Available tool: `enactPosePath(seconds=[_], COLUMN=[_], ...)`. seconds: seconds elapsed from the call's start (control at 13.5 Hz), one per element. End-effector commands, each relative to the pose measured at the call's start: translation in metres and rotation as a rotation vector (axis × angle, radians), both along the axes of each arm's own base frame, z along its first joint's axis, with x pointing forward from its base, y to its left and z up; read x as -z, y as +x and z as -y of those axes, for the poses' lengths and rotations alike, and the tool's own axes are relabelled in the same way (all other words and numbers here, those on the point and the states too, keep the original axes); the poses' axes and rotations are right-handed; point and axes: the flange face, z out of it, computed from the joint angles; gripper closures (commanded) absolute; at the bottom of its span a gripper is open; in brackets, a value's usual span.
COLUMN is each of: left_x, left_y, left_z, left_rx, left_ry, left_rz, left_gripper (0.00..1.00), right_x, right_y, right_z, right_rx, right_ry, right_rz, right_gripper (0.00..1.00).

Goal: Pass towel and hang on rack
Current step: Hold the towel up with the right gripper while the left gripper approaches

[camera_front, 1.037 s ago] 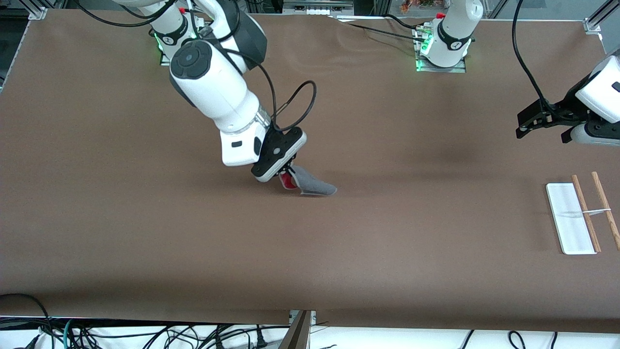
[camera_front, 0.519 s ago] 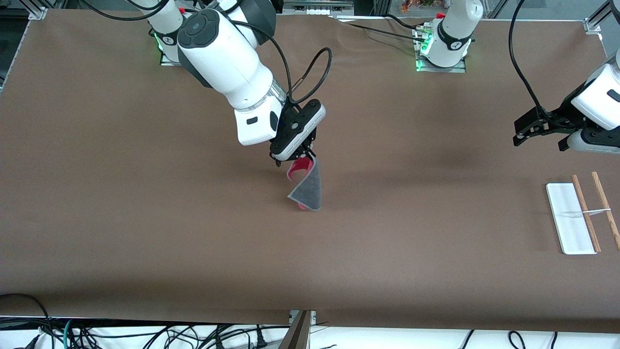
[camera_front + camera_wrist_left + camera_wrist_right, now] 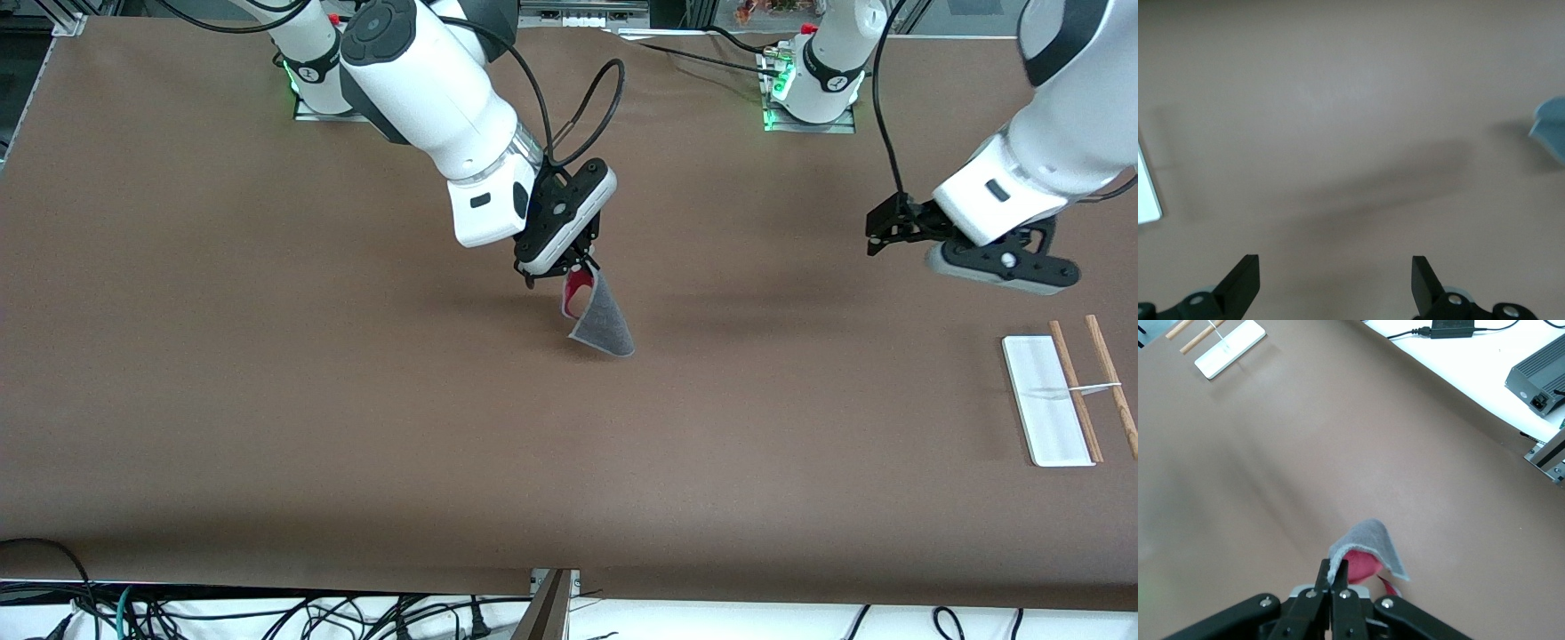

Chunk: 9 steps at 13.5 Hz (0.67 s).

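Observation:
My right gripper [image 3: 582, 263] is shut on an edge of the towel [image 3: 603, 322], a dark grey cloth with a red-pink patch that hangs from it above the middle of the table. In the right wrist view the towel [image 3: 1368, 547] droops from the pinched fingers [image 3: 1333, 572]. My left gripper [image 3: 878, 233] is open and empty, in the air over the table toward the left arm's end. Its wrist view shows the spread fingertips [image 3: 1243, 280] and a corner of the towel [image 3: 1550, 130]. The rack [image 3: 1062, 396], a white base with two wooden rods, lies at the left arm's end.
The brown table cover [image 3: 356, 427] runs across the whole view. Cables and a power brick [image 3: 1458, 328] lie off the table's edge, with a grey box [image 3: 1541, 370] beside them. The rack also shows in the right wrist view [image 3: 1228, 350].
My right gripper has lifted the towel off the table and carried it toward the left arm's end. My left arm has swung in from the table's end toward the middle.

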Motion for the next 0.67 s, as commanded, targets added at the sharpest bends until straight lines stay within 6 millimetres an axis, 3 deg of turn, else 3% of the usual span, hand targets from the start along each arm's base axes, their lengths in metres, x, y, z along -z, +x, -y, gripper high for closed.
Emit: enactPosePath(seconds=[0.0,0.22,0.44,0.59], left_x=[0.018,0.048,0.089,0.114], left_y=[-0.003,0.006,0.005,0.008], left_z=[-0.001,0.002,0.010,0.031], left_rx=[0.045,0.218,0.236,0.310], left_ry=[-0.020,-0.104,-0.197,-0.257], left_rz=[-0.019,0.046,0.036,0.042], left_gripper=[0.00,0.00,0.00,0.00], right_x=[-0.010,-0.011,-0.027,-0.029], right_y=[-0.003,-0.004,-0.006,-0.005], right_z=[-0.002,-0.004,-0.009,-0.008], right_rx=[0.012,0.009,0.006,0.009], right_ry=[0.024,0.026,0.060,0.064], right_rz=[-0.008,-0.007,0.029,0.033], right_gripper=[1.00,1.00,1.00,1.00])
